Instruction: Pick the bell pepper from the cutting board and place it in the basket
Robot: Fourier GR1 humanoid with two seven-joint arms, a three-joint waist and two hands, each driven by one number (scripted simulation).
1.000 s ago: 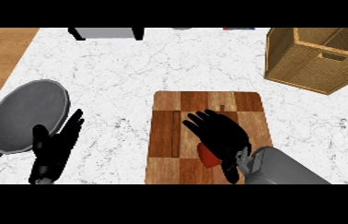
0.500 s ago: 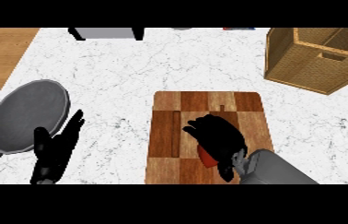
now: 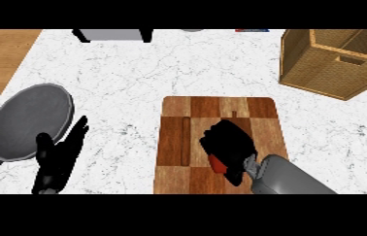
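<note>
One cutting board [image 3: 224, 114] is lying on the white, grey-veined marble counter [image 3: 143, 79]. It is a rectangle with rounded corners, made of wooden blocks in alternating light and dark brown, and its long axis is running from the near edge toward the far edge.

The right hand [image 3: 228, 143] is sitting over the middle of the board, its black fingers curling down round the bell pepper [image 3: 216, 163]. Only one small red sliver of the pepper is showing, at the hand's near left side, just above the board's surface. The hand is hiding the rest, so the pepper's shape, its long axis and the way it is pointing cannot be told. The grey forearm is entering from the lower right.

One basket [image 3: 323, 60] is standing at the far right, well apart from the board. It is box-shaped, of tan woven wicker, with an open top and a slot handle cut in one side.

One round grey plate [image 3: 32, 121], smooth and matte, is lying at the left edge of the counter.

The left hand [image 3: 61, 157] is resting just beside the plate's near right rim, fingers straight and pointing up, holding nothing.

A grey and black box-shaped object [image 3: 113, 34] is showing at the far edge.
</note>
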